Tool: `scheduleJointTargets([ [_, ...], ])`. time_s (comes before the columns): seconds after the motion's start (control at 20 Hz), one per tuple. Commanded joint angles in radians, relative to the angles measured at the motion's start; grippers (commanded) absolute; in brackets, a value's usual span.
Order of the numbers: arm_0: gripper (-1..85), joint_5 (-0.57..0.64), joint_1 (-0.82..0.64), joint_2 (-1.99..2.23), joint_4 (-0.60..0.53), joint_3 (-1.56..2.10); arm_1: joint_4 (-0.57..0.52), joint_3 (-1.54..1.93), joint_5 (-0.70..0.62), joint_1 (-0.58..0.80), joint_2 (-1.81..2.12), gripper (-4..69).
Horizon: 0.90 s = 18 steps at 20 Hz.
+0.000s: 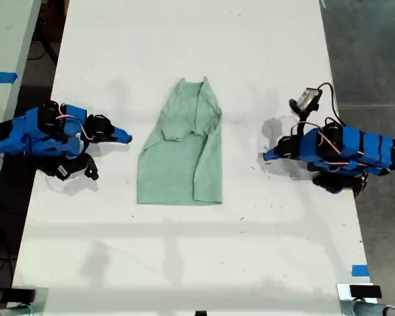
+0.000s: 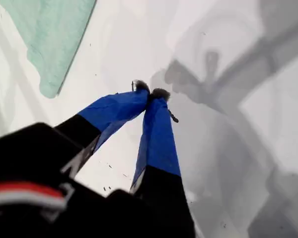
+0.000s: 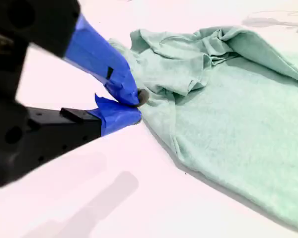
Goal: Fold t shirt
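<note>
White tabletop [image 1: 184, 263] fills the exterior view, dark floor [image 1: 368, 59] along both sides and blue tape [image 1: 360, 270] near its lower right corner. The mint shirt [image 1: 181, 164] lies folded lengthwise at the centre, an arm parked well apart on each side.

In the first wrist view, my first gripper [image 2: 150, 92] hangs over bare table, tips meeting on nothing, the shirt [image 2: 54, 34] well off.

In the second wrist view, my second gripper [image 3: 136, 106] sits closed and empty beside the shirt's [image 3: 228, 119] edge.
</note>
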Motion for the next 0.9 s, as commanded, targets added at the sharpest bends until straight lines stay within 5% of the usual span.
scheduleJointTargets([
  [0.0, 0.1, -0.015, 0.009, 0.008, -0.015, -0.018, 0.002, 0.035, 0.009, 0.005, 0.014, 1.4],
  [0.85, 0.1, -0.029, -0.002, 0.008, -0.023, -0.011, 0.003, 0.035, 0.017, 0.003, 0.014, 1.4],
])
